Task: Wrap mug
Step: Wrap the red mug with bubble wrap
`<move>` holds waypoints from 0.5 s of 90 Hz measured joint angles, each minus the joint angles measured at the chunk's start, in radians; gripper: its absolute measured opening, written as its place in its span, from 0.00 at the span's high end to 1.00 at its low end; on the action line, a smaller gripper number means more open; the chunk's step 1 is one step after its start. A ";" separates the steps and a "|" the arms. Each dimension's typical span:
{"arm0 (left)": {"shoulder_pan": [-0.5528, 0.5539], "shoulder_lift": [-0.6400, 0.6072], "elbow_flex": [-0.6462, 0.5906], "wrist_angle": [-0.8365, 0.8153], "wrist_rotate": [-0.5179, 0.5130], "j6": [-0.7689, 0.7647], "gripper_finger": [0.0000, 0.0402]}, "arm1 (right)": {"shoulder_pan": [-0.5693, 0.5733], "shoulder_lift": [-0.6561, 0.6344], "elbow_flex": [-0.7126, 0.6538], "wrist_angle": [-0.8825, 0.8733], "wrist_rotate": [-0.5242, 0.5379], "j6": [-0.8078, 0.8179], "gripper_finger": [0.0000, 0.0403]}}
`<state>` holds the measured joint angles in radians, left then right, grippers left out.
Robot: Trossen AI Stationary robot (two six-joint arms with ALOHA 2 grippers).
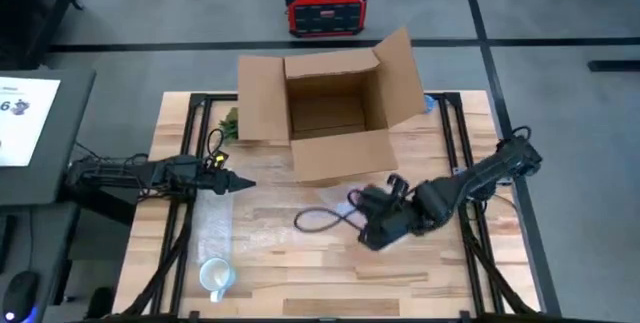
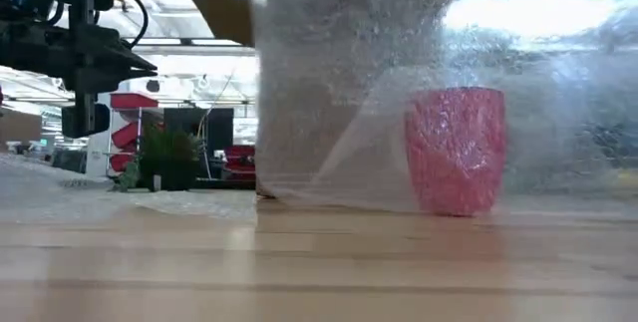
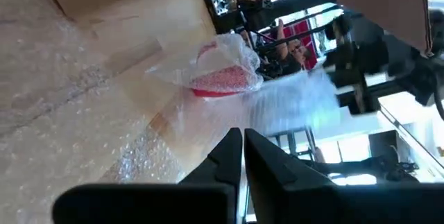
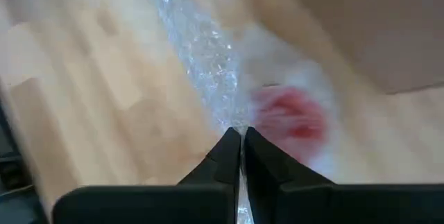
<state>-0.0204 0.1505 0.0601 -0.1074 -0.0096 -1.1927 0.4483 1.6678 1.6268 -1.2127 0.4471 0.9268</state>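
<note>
A red mug (image 2: 455, 151) stands upright on the wooden table, seen through clear bubble wrap (image 2: 339, 93) that is raised in front of it. The left wrist view shows the mug (image 3: 220, 78) under the wrap. Most of the wrap (image 1: 250, 231) lies spread on the table. My right gripper (image 4: 241, 135), near the table's middle (image 1: 358, 203), is shut on the wrap and hides the mug in the high view. My left gripper (image 1: 240, 185) hovers shut and empty at the left (image 3: 242, 138). My right gripper pinches a raised part of the bubble wrap (image 4: 232, 113) between its two fingers, coming slanting down from the table's right side. The wrap hangs down from the hold like a curtain beside the mug, and its lower part (image 2: 299, 200) rests on the table.
An open cardboard box (image 1: 330, 113) stands at the far middle of the table. A white mug (image 1: 216, 276) sits near the front left corner. A small green plant (image 1: 228, 123) is left of the box. There is bare wood along the near edge (image 1: 400, 283).
</note>
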 joint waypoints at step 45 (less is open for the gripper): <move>0.000 0.000 0.000 0.000 -0.006 0.000 1.00 | -0.132 0.001 -0.045 -0.117 -0.007 0.146 1.00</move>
<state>-0.0204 0.1505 0.0601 -0.1074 -0.0153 -1.1925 0.3164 1.6688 1.5818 -1.3298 0.4406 1.0733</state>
